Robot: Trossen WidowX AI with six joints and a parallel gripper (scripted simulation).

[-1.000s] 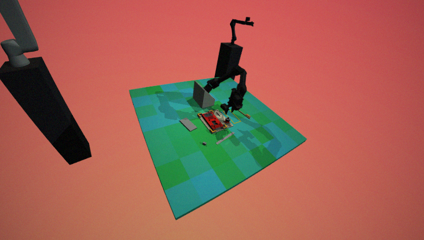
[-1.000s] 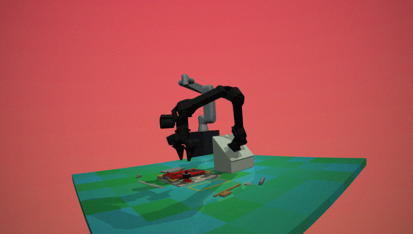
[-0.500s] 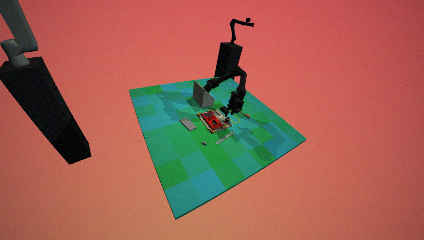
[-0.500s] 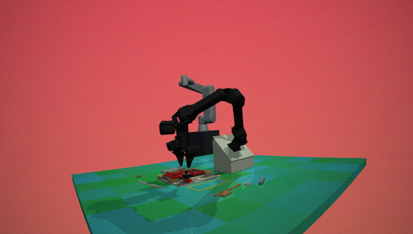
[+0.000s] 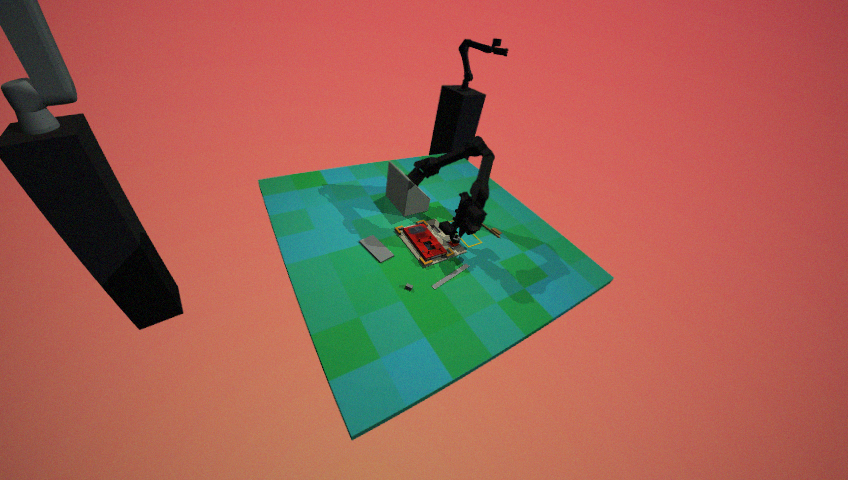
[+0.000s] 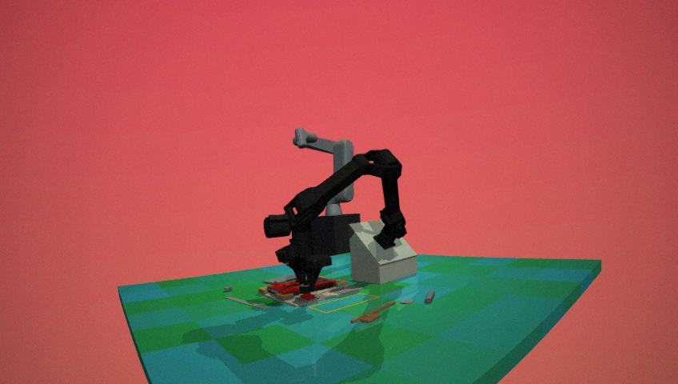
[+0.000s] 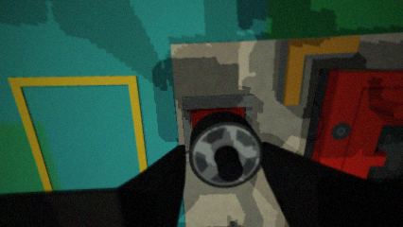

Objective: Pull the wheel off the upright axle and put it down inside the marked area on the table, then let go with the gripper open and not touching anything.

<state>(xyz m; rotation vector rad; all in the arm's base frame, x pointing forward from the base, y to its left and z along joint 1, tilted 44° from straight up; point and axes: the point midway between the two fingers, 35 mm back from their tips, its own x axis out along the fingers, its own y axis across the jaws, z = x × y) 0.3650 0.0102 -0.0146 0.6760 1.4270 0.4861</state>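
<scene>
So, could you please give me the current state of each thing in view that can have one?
gripper: lowered around the wheel, fingers on both sides of it, closing; firm grip not confirmed.
wheel: on its upright axle, over the red mount, not lifted.
marked area: yellow outline on the table, nothing inside it.
red assembly: resting on the base plate beside the wheel.
</scene>
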